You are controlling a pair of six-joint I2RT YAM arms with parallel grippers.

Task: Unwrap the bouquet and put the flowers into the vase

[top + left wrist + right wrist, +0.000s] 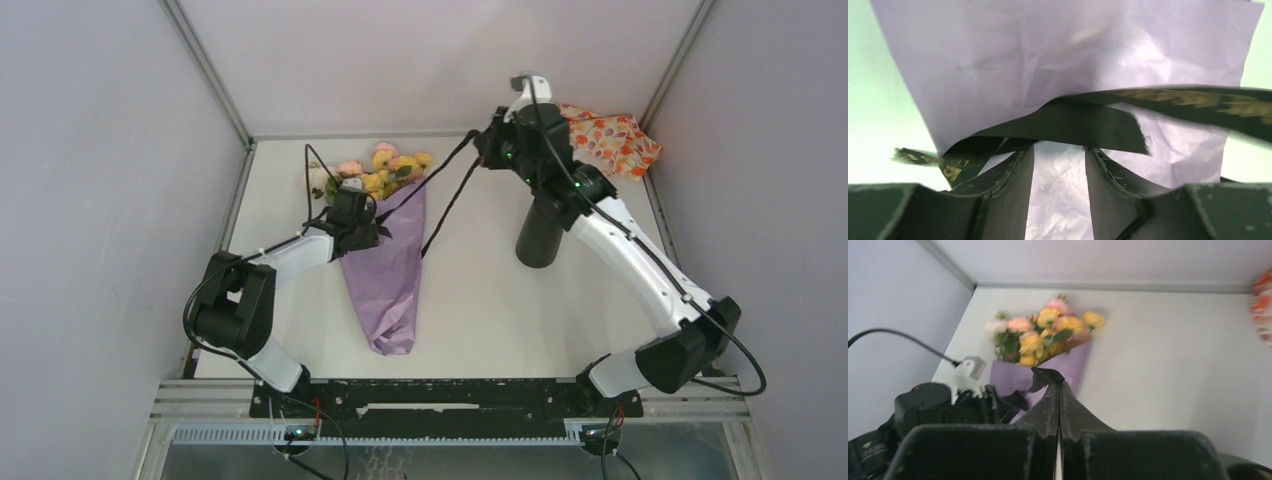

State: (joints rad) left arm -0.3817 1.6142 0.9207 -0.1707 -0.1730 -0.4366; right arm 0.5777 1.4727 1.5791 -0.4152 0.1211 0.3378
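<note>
- Right gripper (1058,383): fingers are pressed together, with a scrap of black ribbon (425,182) sticking out past the tips. I read that as clamped on the ribbon.
- From the top view, this gripper is held up over the far middle of the table (480,310). One strand of ribbon runs tight from it to the bouquet (385,265), and a second strand runs straight to the bouquet's right edge.
- Left gripper (1059,150): fingers are part-way apart, lilac paper (1048,50) fills the gap, and the ribbon crosses just past the tips. I cannot tell whether they squeeze the wrap or only rest on it.
- The top view puts the left gripper on the bouquet's upper part, just below the flowers (385,165).
- The bouquet lies flat left of centre, wrapped, with flower heads toward the far wall and the pointed end toward the arm bases.
- The vase (538,245) stands upright right of centre, apart from the bouquet, with its top hidden by the right arm.
- An orange-and-white cloth (615,140) is bunched in the far right corner.
</note>
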